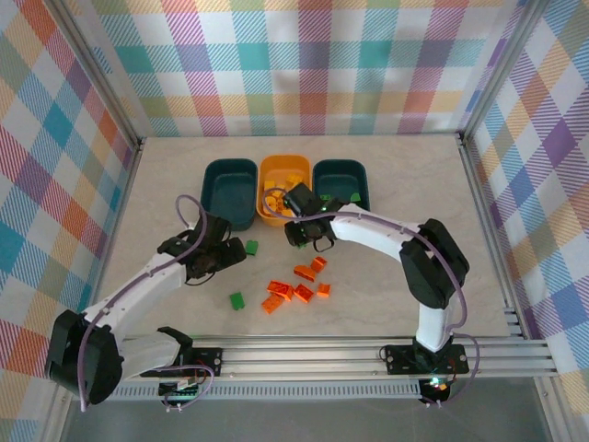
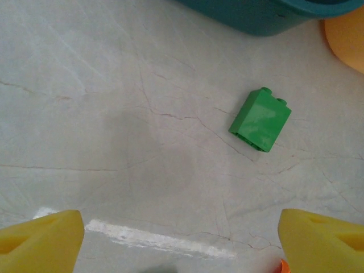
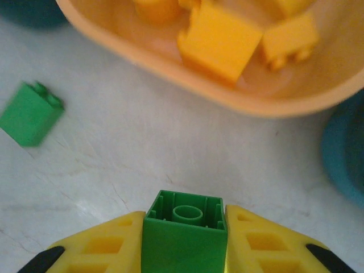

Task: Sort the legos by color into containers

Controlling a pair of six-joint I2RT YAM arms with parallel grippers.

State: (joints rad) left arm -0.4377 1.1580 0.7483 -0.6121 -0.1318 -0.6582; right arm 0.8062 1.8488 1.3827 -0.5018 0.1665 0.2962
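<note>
Jaws of left gripper (image 2: pixel 181 244): wide open, hold nothing. Loose brick (image 2: pixel 260 119): green, lies on table (image 2: pixel 114 114) ahead of them and off to the right, studs pointing up and right. Nearest to this gripper. Right gripper (image 3: pixel 185 216): squeezes held brick (image 3: pixel 185 244), also green, hollow end forward. Yellow tub (image 3: pixel 273 108) straight ahead: wrong color. Teal tub (image 3: pixel 347 159) off to the right of those jaws, with greens (image 1: pixel 353 196) inside. Likely needs a swing right over that tub before letting go.
</note>
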